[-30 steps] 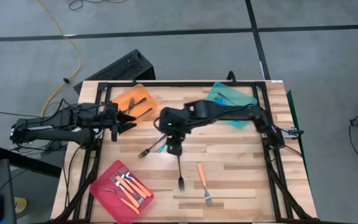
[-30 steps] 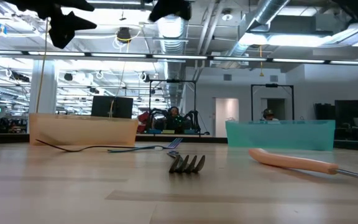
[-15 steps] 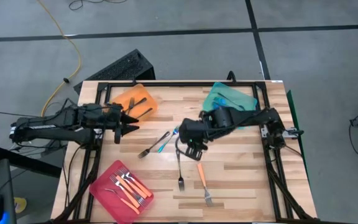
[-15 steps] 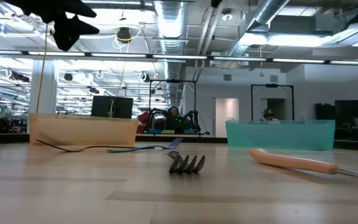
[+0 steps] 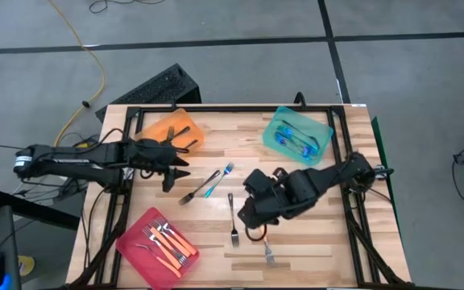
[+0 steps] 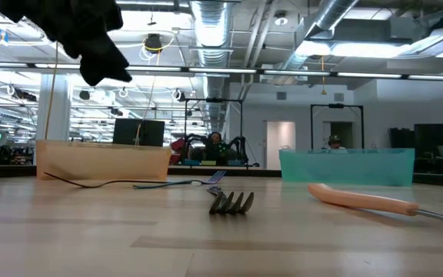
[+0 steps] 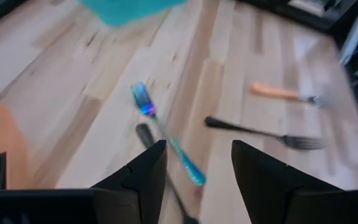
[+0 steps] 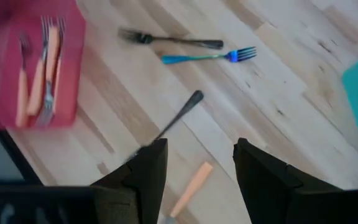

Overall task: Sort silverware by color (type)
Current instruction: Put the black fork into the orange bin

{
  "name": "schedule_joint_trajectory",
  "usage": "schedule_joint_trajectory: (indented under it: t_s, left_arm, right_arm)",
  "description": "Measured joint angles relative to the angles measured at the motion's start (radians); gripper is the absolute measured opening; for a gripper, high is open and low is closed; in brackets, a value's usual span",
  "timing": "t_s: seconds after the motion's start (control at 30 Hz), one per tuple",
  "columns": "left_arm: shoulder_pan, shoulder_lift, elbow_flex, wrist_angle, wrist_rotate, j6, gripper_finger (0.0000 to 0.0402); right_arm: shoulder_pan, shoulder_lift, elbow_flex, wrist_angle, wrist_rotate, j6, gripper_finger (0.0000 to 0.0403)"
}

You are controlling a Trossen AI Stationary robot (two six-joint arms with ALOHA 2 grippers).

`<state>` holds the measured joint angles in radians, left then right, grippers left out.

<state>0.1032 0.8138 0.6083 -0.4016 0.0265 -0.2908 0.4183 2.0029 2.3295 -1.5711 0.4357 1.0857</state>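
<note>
From above, far left: left gripper (image 5: 174, 163) just past the orange tray (image 5: 164, 129), fingers parted, nothing between them. Below it, at lower left, a pink tray (image 5: 132, 241) holding orange-handled forks (image 5: 170, 242), packed roughly parallel on a diagonal. Centre frame, loose on the table (image 5: 312, 234): a dark fork (image 5: 197, 188) and a blue-handled fork (image 5: 216, 180) lying close together, both slanted from lower left to upper right, blue one with tines toward the upper right. Just right, a dark-handled fork (image 5: 234, 219) running nearly top to bottom, tines at the lower end. Right of centre, right gripper (image 5: 254, 216) hanging over an orange fork (image 5: 268, 254), only its tine end showing beneath the arm. Upper right, teal tray (image 5: 283, 122) with blue forks (image 5: 295, 141) inside.

Table-level view adds tray walls side-on and the dark fork's tines seen head-on at centre, plus the orange handle lying almost level toward the right edge; pink tray not seen there. Left wrist view confirms spread, empty fingers (image 7: 143, 174) above the blue fork. Right wrist view likewise: fingers (image 8: 146, 168) wide apart, gripping nothing, orange handle visible between them.
</note>
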Motion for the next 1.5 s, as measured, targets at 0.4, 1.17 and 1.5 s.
schedule_joint_trajectory:
  t_s: [0.4,1.17,1.5]
  left_arm:
    - [-0.015,0.156,0.000,-0.058,-0.145,0.074,0.0167]
    - [-0.182,0.486,0.000,0.119,-0.278,0.006,0.0167]
    - [-0.247,0.617,0.000,0.136,-0.363,-0.075,0.0167]
  right_arm:
    - [0.068,0.023,-0.009,-0.001,0.119,0.088,0.0204]
    - [0.054,0.081,-0.011,0.000,0.127,-0.144,0.0204]
    - [0.073,0.080,-0.011,0.000,0.139,-0.088,0.0205]
